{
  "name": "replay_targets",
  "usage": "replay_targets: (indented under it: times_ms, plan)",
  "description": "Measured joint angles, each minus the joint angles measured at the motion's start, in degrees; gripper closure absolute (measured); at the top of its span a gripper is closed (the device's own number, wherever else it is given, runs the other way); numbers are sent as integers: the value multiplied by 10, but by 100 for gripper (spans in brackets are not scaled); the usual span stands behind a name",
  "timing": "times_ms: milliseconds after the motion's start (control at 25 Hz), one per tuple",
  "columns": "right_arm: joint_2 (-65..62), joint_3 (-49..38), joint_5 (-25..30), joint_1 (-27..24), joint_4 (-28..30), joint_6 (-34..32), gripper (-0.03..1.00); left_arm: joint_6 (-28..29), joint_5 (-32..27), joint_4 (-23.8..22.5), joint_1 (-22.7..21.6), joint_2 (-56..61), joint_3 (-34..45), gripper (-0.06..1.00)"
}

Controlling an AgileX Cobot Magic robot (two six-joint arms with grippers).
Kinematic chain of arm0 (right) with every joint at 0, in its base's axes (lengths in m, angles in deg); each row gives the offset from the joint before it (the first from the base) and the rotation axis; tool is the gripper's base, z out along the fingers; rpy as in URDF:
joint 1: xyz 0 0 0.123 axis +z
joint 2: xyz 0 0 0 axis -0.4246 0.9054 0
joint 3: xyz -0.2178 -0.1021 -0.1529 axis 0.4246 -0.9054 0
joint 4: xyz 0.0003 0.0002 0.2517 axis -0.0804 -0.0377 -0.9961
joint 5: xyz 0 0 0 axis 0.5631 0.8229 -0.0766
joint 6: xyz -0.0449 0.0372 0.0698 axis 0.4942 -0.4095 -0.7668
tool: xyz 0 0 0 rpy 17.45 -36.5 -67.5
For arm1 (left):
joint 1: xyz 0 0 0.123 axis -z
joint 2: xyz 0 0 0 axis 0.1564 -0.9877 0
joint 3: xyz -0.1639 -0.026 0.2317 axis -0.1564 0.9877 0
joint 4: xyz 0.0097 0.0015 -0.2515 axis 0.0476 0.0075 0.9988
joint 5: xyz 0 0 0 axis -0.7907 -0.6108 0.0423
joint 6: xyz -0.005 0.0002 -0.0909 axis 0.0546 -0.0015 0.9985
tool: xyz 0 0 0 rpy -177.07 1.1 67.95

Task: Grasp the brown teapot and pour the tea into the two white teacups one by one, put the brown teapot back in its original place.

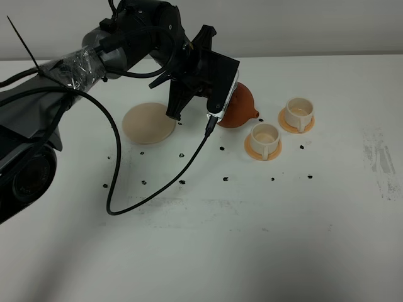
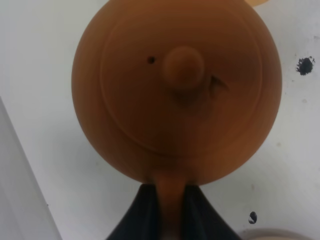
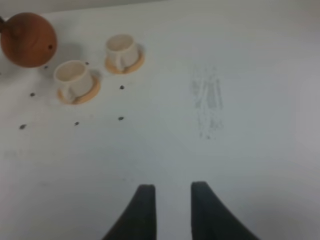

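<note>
Our left hand (image 2: 170, 214) grips the brown teapot (image 1: 242, 108) by its handle (image 2: 168, 192), just left of the nearer teacup (image 1: 265, 136). We should centre the spout (image 1: 255, 116) over that cup, then tip slowly. The right hand (image 3: 172, 210) hangs spread and empty.

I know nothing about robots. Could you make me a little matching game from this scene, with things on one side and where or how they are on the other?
Things
1. brown teapot
2. cream saucer
3. two white teacups
4. right gripper

States
A. open, above the bare table
B. each stands on an orange saucer
C. held by its handle in the left gripper
D. lies flat with nothing on it

Pairs: 1-C, 2-D, 3-B, 4-A.
</note>
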Motion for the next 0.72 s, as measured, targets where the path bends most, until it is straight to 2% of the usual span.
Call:
replay_targets:
  times_ms: [480,720]
  plan:
    - [0,0,-3,-12,-39,1,77,-28,0,-1,3,0,0,82]
    - [0,0,-4,-12,-40,1,77,-31,1,-14,27,0,0,82]
